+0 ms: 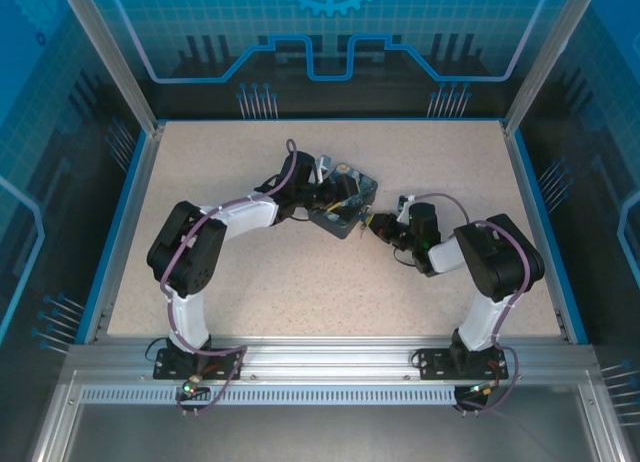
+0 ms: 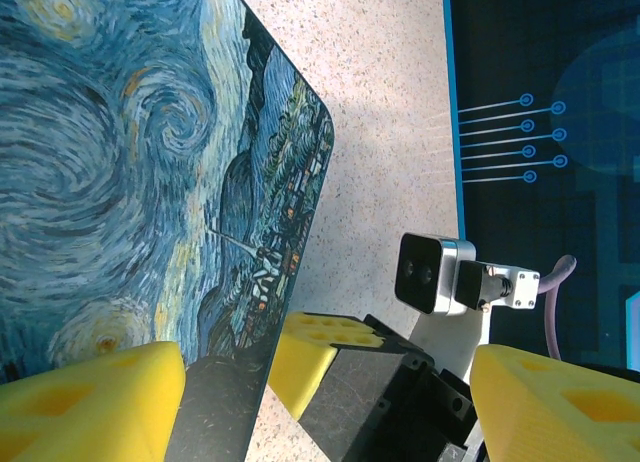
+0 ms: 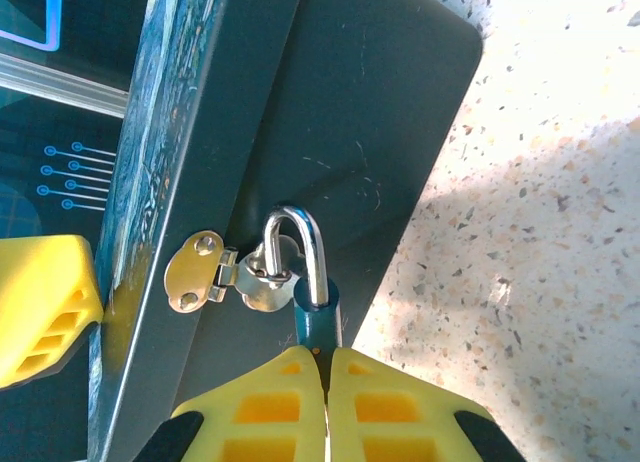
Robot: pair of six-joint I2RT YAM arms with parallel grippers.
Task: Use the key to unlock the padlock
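The padlock [image 3: 318, 320], teal-bodied with a silver shackle, hangs through the metal hasp [image 3: 205, 274] on the dark side wall of the painted box [image 1: 345, 204]. My right gripper [image 3: 326, 354] is shut right at the padlock's bottom end. A thin dark sliver, the key [image 3: 326, 370], sits edge-on in the slit between the yellow fingers. My left gripper [image 2: 325, 407] stands wide open at the box's other side. One of its fingers [image 2: 90, 402] lies over the swirl-painted lid [image 2: 130, 152]; the other is over or right at the box too.
The box lies mid-table, between the two arms, on the speckled tabletop [image 1: 330, 282]. The right arm's wrist camera [image 2: 430, 272] and black body lie between my left fingers. A blue rim [image 1: 545, 222] borders the table.
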